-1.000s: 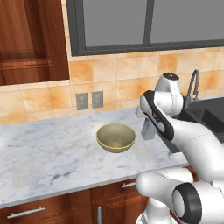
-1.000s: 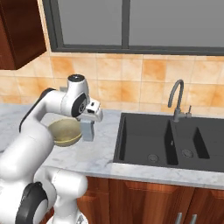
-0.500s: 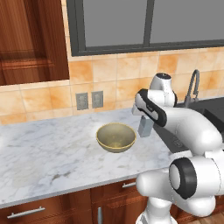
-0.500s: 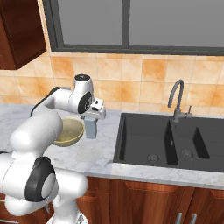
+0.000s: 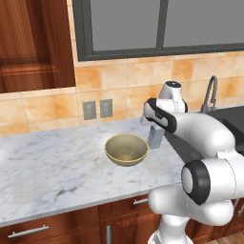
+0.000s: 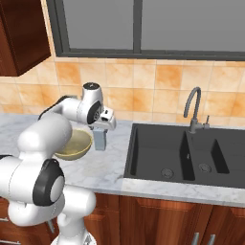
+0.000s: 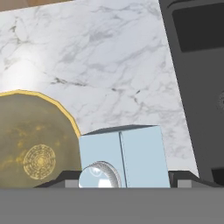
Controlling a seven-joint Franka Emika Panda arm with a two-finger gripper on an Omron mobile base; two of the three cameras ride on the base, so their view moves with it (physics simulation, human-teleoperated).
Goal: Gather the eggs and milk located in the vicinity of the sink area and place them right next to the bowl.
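Pale grey gabled milk carton (image 7: 124,155) hung upright in the gripper (image 6: 101,133), fingers clamped on it, just beside the olive-gold bowl (image 5: 126,149) over the marble counter (image 5: 52,162). Best lowered straight, base flat, clear of the rim, before opening.

A pale blue milk carton (image 7: 131,157) with a round cap hung in the gripper just beside the olive-gold bowl (image 7: 30,140) on the marble counter (image 7: 109,57); a dark sink basin (image 7: 197,78) lay opposite.
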